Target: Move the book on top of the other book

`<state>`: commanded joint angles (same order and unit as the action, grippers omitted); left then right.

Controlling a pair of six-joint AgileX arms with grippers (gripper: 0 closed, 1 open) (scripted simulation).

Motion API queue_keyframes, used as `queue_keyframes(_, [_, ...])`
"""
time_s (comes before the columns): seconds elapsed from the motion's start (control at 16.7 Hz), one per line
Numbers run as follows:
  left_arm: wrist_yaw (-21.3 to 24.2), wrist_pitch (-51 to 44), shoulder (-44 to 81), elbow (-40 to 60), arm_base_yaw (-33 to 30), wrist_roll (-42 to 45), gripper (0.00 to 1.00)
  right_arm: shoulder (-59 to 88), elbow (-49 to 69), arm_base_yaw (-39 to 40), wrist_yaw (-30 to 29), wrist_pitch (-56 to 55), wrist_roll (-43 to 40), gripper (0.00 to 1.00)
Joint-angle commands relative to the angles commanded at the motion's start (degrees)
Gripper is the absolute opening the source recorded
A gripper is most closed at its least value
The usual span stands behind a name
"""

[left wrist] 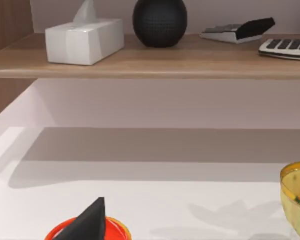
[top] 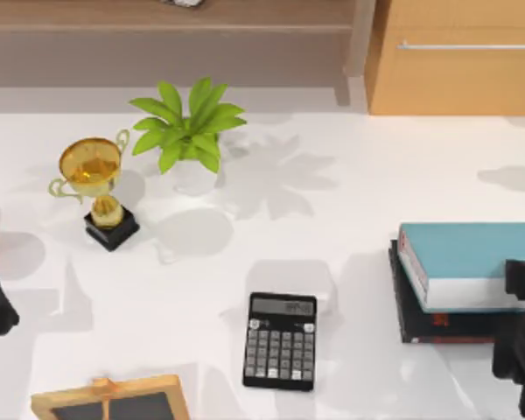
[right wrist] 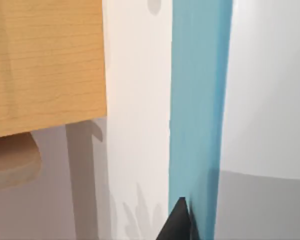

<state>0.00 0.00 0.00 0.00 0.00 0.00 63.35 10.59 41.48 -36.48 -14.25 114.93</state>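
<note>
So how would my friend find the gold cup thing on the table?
Start at the white table and look to its left side, near the leafy green plant. Just left of the plant stands the trophy. It is the shiny gold cup with two handles on a black block.

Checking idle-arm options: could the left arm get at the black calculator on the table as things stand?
Probably yes. The black calculator lies flat with bare white table between it and the left arm at the table's left edge; the gold trophy and wooden-framed board sit aside.
</note>
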Motion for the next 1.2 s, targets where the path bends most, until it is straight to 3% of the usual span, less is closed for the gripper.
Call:
queue_keyframes(0.48, [0.0, 0.0, 0.0, 0.0, 0.0, 0.0, 1.00, 1.9, -0.1, -0.9, 0.8, -2.3, -0.8, 0.00])
queue_keyframes(1.2, [0.0, 0.0, 0.0, 0.0, 0.0, 0.0, 1.00, 1.9, -0.1, -0.9, 0.8, -2.3, -0.8, 0.90])
